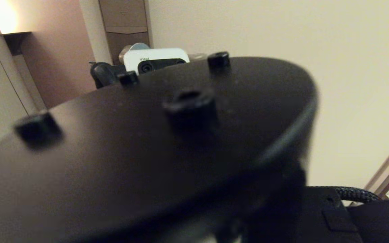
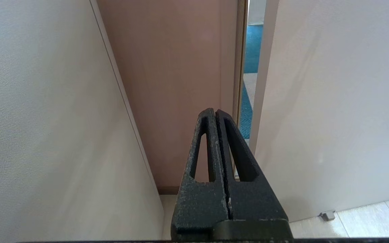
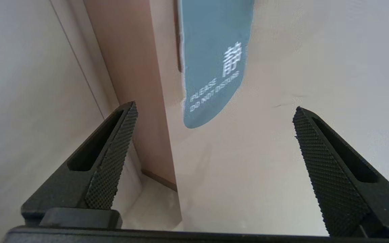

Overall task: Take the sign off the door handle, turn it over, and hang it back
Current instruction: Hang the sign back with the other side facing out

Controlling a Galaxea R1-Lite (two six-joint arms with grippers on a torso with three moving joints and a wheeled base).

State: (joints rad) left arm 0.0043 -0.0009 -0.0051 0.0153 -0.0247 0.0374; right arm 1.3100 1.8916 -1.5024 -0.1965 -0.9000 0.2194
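Observation:
The sign (image 3: 211, 50) hangs flat against the pale door (image 3: 282, 152), blue side out, reading "PLEASE DO NOT DISTURB". My right gripper (image 3: 214, 107) is open just below the sign's rounded lower end, its fingers wide apart and holding nothing. In the head view only a grey rounded stub of the door handle (image 1: 124, 53) peeks out behind a white wrist camera (image 1: 155, 59), under the tall brown lock plate (image 1: 124, 23). A pale curved edge of the sign (image 1: 140, 45) shows above that camera. My left gripper (image 2: 214, 110) is shut and empty, away from the sign, pointing forward toward the door edge.
A large black round arm part (image 1: 147, 152) fills most of the head view. A brownish wall panel (image 2: 171, 84) and a narrow gap showing blue carpet (image 2: 252, 50) lie beside the door. A small doorstop (image 2: 326, 215) sits on the light floor.

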